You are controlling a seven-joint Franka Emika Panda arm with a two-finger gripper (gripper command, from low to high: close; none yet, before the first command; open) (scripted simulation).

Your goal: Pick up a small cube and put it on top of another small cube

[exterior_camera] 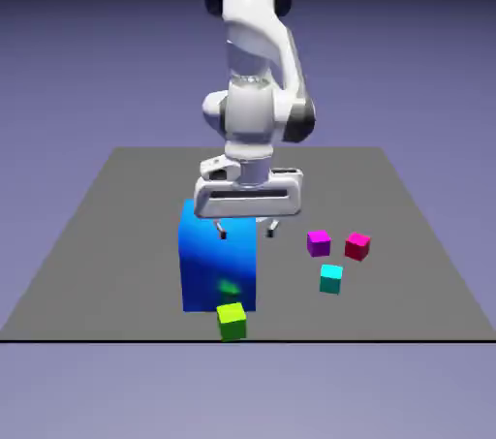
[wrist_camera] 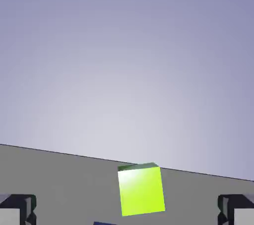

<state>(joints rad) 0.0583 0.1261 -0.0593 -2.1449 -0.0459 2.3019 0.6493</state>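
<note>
Lime-green small cube sits on the desk at its near edge, just in front of the big blue block and apart from everything else. My end effector hangs above the blue block with its jaws spread wide and nothing between them; in the hand view the green cube lies ahead, between my two fingertips but not yet reached. The cyan cube rests to the right, with the purple cube and the crimson-pink cube just beyond it. My worry is the blue block: descending toward the green cube, a finger could strike it. The green cube is also so near the desk's edge that a nudge might push it off. I see no containers here.
</note>
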